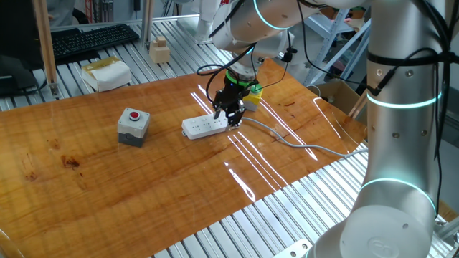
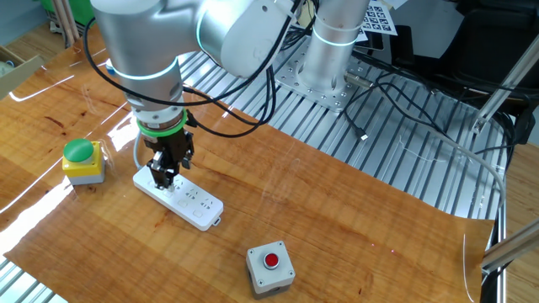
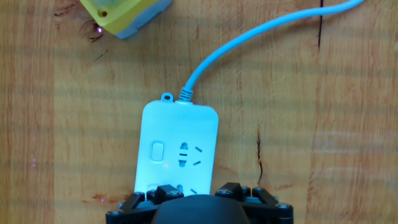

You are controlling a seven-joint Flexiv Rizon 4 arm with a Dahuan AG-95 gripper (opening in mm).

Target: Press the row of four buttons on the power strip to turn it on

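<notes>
Hand view: your gripper (image 3: 198,198) sits low over the power strip (image 3: 177,146), one button (image 3: 157,151) visible ahead. Its jaws are about half open. The strip lies on the wooden table (image 1: 107,179), cable (image 3: 249,43) trailing off.

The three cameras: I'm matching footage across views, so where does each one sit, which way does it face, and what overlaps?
One fixed view: off the table's edge, looking across at the power strip; arm and base column show.
The other fixed view: opposite side, looking down; arm and tool show over the strip.
Hand view: on the hand, looking straight down; only the tool's dark tip shows.
Shared: both fixed views show the grey box and the yellow and green box.
</notes>
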